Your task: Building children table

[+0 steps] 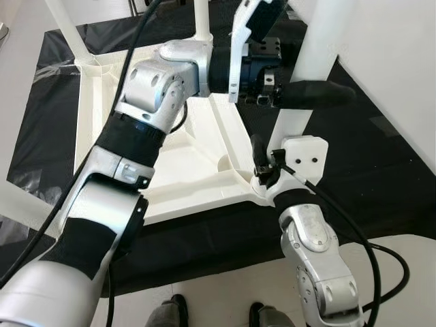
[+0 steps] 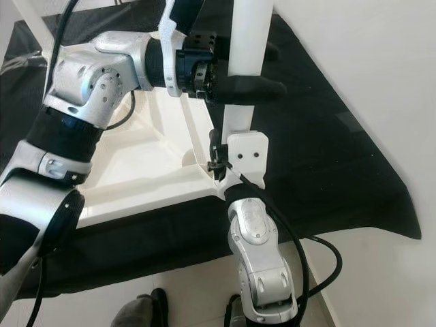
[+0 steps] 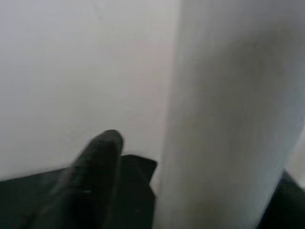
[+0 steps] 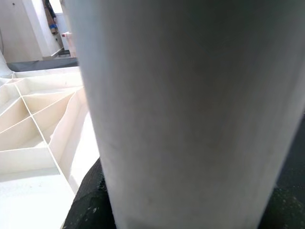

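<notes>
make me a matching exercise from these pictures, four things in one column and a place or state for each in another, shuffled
1. left gripper
2. right gripper
3. table leg
4. black sheet

A. spread on the work table under the tabletop
B. low at the tabletop corner, at the leg's base
C. stands upright at the near corner
D. fingers around the leg higher up

Pairs: 1-D, 2-B, 3-C, 4-A

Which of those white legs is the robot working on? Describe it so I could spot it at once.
Start at the white table top lying upside down on the black sheet. Go to its corner nearest the robot, where a thick white leg stands upright. Unlike the other legs, both grippers, left and right, are on it.
</notes>
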### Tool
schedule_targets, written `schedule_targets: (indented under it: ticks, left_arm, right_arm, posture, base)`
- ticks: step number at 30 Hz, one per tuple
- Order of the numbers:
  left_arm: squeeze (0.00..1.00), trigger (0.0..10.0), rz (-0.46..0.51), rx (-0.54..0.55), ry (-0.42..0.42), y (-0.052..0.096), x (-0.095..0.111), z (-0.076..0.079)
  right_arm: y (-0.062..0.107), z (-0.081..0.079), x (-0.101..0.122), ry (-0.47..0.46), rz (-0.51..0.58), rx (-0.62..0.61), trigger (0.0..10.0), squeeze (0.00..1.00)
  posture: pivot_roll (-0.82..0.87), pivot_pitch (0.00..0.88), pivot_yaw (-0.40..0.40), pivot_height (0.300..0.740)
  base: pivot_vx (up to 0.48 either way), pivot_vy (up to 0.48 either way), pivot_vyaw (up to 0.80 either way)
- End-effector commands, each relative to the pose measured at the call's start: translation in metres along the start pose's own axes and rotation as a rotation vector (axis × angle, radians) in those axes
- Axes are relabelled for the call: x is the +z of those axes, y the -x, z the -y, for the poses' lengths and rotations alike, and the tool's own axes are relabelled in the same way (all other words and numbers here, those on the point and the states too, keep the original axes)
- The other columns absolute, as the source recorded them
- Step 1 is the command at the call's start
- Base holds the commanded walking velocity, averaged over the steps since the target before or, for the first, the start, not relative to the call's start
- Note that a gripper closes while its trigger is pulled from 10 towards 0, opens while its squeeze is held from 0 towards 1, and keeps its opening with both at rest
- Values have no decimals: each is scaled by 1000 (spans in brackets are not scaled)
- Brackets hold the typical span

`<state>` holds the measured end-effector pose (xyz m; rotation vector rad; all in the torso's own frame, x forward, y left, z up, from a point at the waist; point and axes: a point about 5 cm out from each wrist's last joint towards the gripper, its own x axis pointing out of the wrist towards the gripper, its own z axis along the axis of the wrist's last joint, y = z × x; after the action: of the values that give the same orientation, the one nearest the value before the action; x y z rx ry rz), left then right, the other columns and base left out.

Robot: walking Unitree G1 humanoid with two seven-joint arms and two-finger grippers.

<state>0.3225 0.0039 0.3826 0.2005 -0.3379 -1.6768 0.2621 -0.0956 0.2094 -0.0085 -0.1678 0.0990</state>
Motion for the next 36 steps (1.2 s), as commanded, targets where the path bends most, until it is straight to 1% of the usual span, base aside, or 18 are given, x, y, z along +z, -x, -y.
schedule_targets:
  ticks: [1,7,8,9,11,14,16,17,19,21,23,24,25,28,33,34,35,36]
  left_arm:
    - [0,0,-29,12,-21,1,0,-4]
    - [0,0,-47,5,-44,3,-1,-7]
    - [0,0,-52,8,-46,4,-1,-9]
    - [0,0,-52,8,-46,4,-1,-9]
    - [0,0,-55,10,-45,5,-2,-10]
    - [0,0,-55,10,-44,6,-2,-10]
    - [0,0,-59,9,-38,8,-4,-9]
    - [0,0,-59,9,-38,8,-4,-9]
    - [0,0,-59,1,-35,9,-7,-9]
    - [0,0,-57,-5,-32,9,-9,-8]
    - [0,0,-57,-8,-32,9,-10,-8]
    - [0,0,-56,-12,-32,9,-10,-8]
    - [0,0,-53,-15,-31,9,-10,-7]
    - [0,0,-50,-25,-30,9,-10,-7]
    - [0,0,-53,-34,-28,10,-11,-6]
    - [0,0,-56,-37,-28,10,-12,-5]
    - [0,0,-58,-41,-29,10,-12,-5]
    - [0,0,-58,-41,-29,10,-12,-5]
  right_arm:
    - [6,-20,-42,-61,-233,91,10000,0]
    - [4,-18,-39,-63,-218,120,10000,0]
    - [1,-17,-30,-95,-171,232,10000,1000]
    - [1,-17,-30,-95,-171,232,10000,1000]
    - [-2,-16,-21,-123,-126,322,10000,1000]
    - [-4,-15,-18,-134,-109,353,10000,1000]
    - [-12,1,-1,-123,-29,541,10000,1000]
    - [-12,1,-1,-123,-29,541,10000,1000]
    - [-21,25,13,30,37,694,10000,1000]
    - [-30,45,19,148,33,782,10000,1000]
    - [-33,51,20,172,25,805,10000,1000]
    - [-37,58,20,196,9,841,10000,333]
    - [-42,62,19,211,-16,880,10000,0]
    - [-52,70,17,222,-58,960,10000,0]
    - [-59,71,17,192,-72,1010,10000,0]
    - [-64,73,16,178,-75,1040,4471,0]
    - [-67,74,16,169,-76,1061,3176,0]
    - [-67,74,16,169,-76,1061,3176,0]
  posture:
    - [17,263,59,740]
    - [18,264,55,740]
    - [16,263,55,740]
    - [16,263,55,740]
    - [14,262,54,740]
    - [14,262,54,740]
    - [10,261,48,740]
    - [10,261,48,740]
    - [9,260,46,740]
    - [8,259,43,740]
    - [8,259,43,740]
    - [6,259,42,740]
    - [8,260,40,740]
    - [13,259,39,740]
    - [17,261,39,740]
    - [19,261,38,740]
    - [19,261,38,740]
    - [19,261,38,740]
  base:
    - [0,0,0]
    - [0,0,0]
    - [0,0,0]
    - [0,0,0]
    - [0,0,0]
    - [0,0,0]
    - [0,0,0]
    - [0,0,0]
    - [0,0,0]
    - [0,0,0]
    - [0,0,0]
    - [0,0,0]
    - [0,0,0]
    - [0,0,0]
    - [0,0,0]
    - [0,0,0]
    - [0,0,0]
    - [0,0,0]
